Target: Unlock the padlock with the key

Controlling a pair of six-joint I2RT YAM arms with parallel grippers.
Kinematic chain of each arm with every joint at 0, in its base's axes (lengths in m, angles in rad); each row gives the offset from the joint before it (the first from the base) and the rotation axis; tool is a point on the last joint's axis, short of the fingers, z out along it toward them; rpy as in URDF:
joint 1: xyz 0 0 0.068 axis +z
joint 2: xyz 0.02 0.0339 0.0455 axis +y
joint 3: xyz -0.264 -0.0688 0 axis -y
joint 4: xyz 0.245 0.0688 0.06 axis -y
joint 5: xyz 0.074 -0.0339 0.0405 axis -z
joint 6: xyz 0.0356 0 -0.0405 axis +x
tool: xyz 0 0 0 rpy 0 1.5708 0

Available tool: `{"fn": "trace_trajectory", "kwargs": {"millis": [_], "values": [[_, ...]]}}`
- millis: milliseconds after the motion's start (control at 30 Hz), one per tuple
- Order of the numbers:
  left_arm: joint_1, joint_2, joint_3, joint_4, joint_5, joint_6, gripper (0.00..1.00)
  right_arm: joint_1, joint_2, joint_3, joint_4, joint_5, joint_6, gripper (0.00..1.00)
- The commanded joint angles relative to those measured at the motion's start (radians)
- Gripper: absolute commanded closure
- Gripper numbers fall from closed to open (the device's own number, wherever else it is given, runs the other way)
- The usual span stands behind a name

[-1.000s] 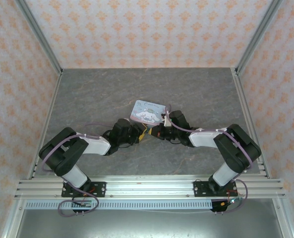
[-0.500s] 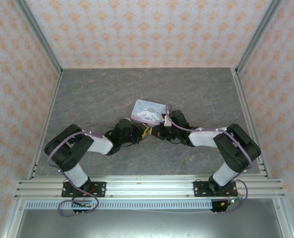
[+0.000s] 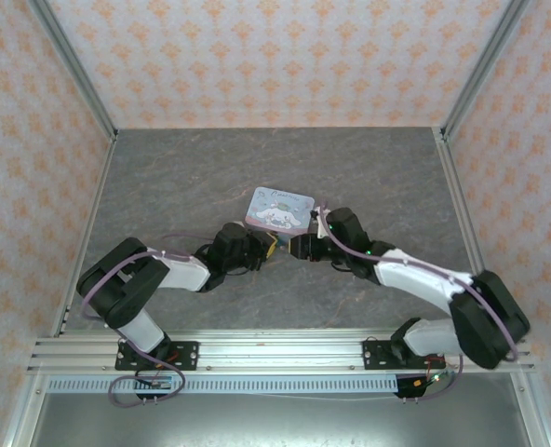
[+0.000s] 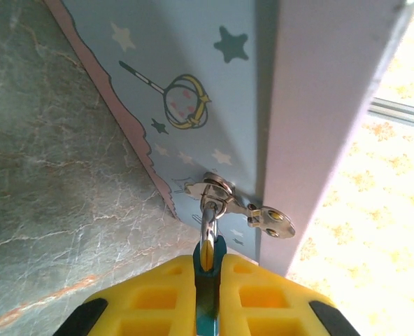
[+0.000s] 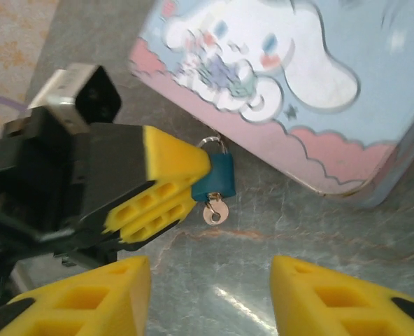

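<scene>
Altogether one padlock, one key, one tin box.

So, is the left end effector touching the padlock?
Touching. The right wrist view shows the left end effector with its yellow fingers closed on the teal padlock, no gap between them.

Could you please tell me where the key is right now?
In the right wrist view, the key sits in the underside of the padlock, which the left gripper clamps at the edge of the tin, just ahead of the open right gripper.
</scene>
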Motion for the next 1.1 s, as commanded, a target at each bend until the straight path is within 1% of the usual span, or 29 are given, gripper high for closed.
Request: {"fn": "trace_trajectory", "kwargs": {"millis": [0,100,167,233,333,467,567,633,733,833,900,1000,1067], "values": [[-0.006,-0.048,0.017,-0.037,-0.031,-0.01,1.0,0.058,-0.128,-0.033,-0.021,0.193,-0.29,0.5],[-0.006,-0.069,0.018,-0.064,-0.035,-0.008,1.0,0.124,-0.158,-0.035,-0.016,0.229,-0.52,0.51],[-0.004,-0.078,0.018,-0.075,-0.038,-0.007,1.0,0.16,-0.147,-0.037,-0.013,0.246,-0.662,0.52],[-0.004,-0.085,0.017,-0.081,-0.041,-0.007,1.0,0.193,-0.127,-0.055,0.016,0.29,-0.796,0.51],[-0.004,-0.087,0.017,-0.083,-0.042,-0.014,1.0,0.221,-0.082,-0.095,0.111,0.348,-0.964,0.51],[-0.001,-0.087,0.022,-0.084,-0.044,-0.024,1.0,0.246,0.02,-0.111,0.199,0.434,-1.132,0.49],[-0.001,-0.08,0.041,-0.097,-0.029,-0.019,1.0,0.264,0.079,-0.131,0.31,0.487,-1.209,0.49],[-0.001,-0.075,0.049,-0.097,-0.025,-0.02,1.0,0.272,0.111,-0.151,0.405,0.517,-1.23,0.48],[-0.001,-0.078,0.056,-0.109,-0.027,-0.017,1.0,0.273,0.136,-0.15,0.454,0.529,-1.22,0.48],[-0.001,-0.078,0.06,-0.122,-0.027,-0.014,1.0,0.273,0.158,-0.144,0.472,0.513,-1.208,0.49],[-0.001,-0.075,0.061,-0.123,-0.023,-0.014,1.0,0.273,0.177,-0.132,0.468,0.499,-1.204,0.51],[-0.001,-0.069,0.064,-0.125,-0.021,-0.013,1.0,0.274,0.21,-0.114,0.464,0.489,-1.197,0.6],[-0.001,-0.067,0.063,-0.124,-0.021,-0.016,1.0,0.274,0.227,-0.104,0.456,0.48,-1.197,0.64]]}}
